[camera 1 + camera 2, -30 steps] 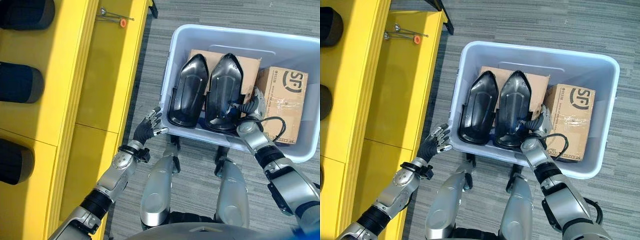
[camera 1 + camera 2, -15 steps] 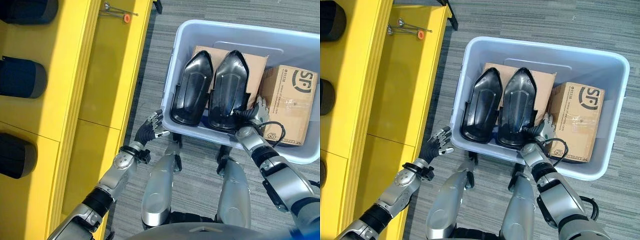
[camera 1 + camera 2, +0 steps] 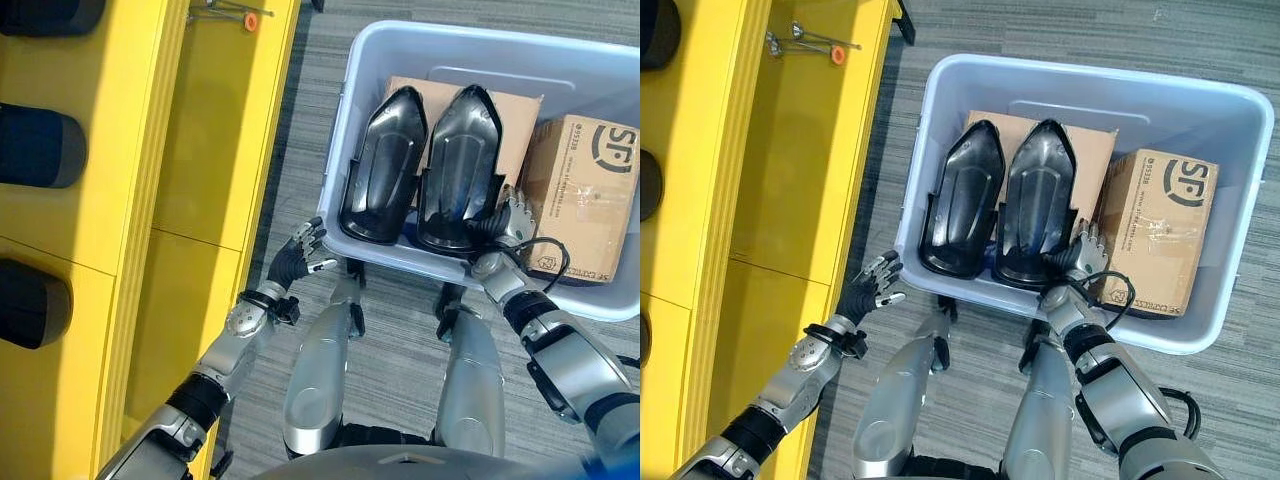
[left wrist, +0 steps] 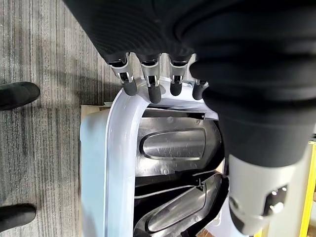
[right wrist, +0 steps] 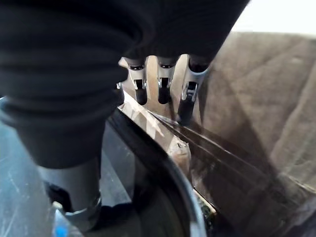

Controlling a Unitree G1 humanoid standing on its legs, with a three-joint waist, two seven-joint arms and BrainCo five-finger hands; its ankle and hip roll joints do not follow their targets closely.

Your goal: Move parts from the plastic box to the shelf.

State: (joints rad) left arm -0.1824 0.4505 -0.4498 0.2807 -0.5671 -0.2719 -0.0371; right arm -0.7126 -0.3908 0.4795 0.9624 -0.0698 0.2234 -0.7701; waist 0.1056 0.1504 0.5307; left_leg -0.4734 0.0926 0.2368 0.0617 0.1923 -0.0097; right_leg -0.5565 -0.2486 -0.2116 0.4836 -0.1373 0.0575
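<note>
Fingers of right hand (image 3: 1083, 258) partly hidden behind black part (image 3: 1037, 205).

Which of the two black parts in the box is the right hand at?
The black part nearer the cardboard box: the right-side shell. The right hand sits at its near corner; the left-side shell is untouched.

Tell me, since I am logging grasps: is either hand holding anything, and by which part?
Nothing is held. The left hand hangs open outside the pale plastic box; the right hand is open beside the right-hand glossy black moulded part.
</note>
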